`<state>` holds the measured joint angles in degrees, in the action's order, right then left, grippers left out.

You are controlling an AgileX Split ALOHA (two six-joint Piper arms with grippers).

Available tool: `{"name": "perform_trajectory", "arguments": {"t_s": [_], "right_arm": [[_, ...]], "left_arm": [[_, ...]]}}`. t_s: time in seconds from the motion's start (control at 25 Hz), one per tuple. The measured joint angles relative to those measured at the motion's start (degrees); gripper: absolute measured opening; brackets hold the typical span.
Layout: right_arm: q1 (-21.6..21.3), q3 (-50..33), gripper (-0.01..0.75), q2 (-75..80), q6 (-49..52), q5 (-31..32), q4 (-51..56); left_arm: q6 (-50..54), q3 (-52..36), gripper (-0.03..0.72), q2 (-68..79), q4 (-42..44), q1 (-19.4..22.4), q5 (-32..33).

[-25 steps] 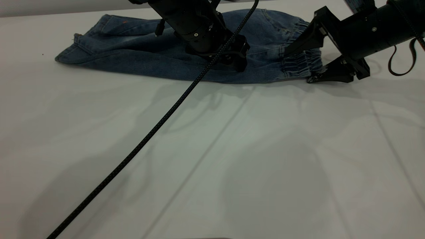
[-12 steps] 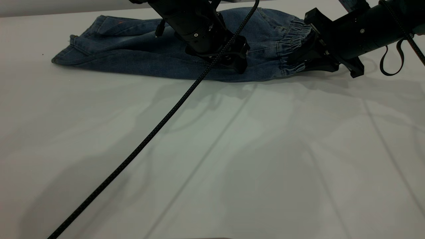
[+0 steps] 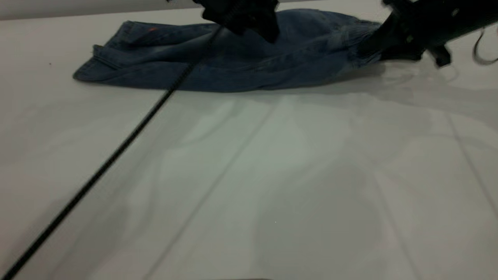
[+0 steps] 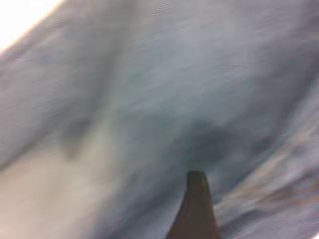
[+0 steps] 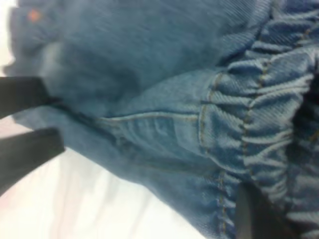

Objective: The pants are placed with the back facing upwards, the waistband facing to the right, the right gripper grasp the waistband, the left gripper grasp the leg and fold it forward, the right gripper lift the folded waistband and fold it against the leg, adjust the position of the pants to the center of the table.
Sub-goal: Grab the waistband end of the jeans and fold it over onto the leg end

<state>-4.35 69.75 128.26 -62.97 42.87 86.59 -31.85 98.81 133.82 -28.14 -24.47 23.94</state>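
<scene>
Pants (image 3: 249,58) lie folded lengthwise along the far edge of my bench (image 3: 272,175), hem end to the left, waistband (image 3: 363,42) at the right and raised a little off the surface. My right hand (image 3: 375,44) is at that waistband end; in the right wrist view the gathered elastic (image 5: 259,124) bunches up right at the hand and a dark finger (image 5: 251,214) sits against the denim, so it looks closed on the waistband. My left hand (image 3: 268,33) hangs over the middle of the pants near the top edge of the exterior view; the left wrist view gives only one dark fingertip (image 4: 195,199) over blurred denim, so I cannot tell how far open it is, but it holds no cloth. A black braided cable (image 3: 116,151) runs diagonally from the left hand down to the near left corner. All of the near bench in front of the pants is open; little room shows behind the pants.
</scene>
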Motion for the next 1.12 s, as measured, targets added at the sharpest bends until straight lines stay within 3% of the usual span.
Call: {"name": "perform_trajectory", "arguments": {"t_s": [0.16,0.48,0.76,0.92,1.12], "right_arm": [[-1.52,0.00,0.077,-4.35,1.17,2.08,-2.95],[-1.54,0.41,0.077,-11.23,1.36,8.21,-5.63],[-1.42,3.57,0.077,-15.20,1.86,12.36,-6.70],[-1.16,4.09,0.077,-15.34,1.91,12.98,-7.10],[-0.29,4.22,0.077,-15.34,1.87,13.74,-7.87]], "left_arm": [[0.88,0.00,0.547,0.91,0.50,2.31,-0.80],[1.14,0.02,0.547,6.51,-0.84,2.59,-1.31],[1.14,0.40,0.547,6.74,-4.36,-0.68,-1.12],[1.14,1.21,0.547,5.94,-2.95,-1.36,3.89],[4.93,6.41,0.547,3.74,5.67,2.35,14.44]]}}
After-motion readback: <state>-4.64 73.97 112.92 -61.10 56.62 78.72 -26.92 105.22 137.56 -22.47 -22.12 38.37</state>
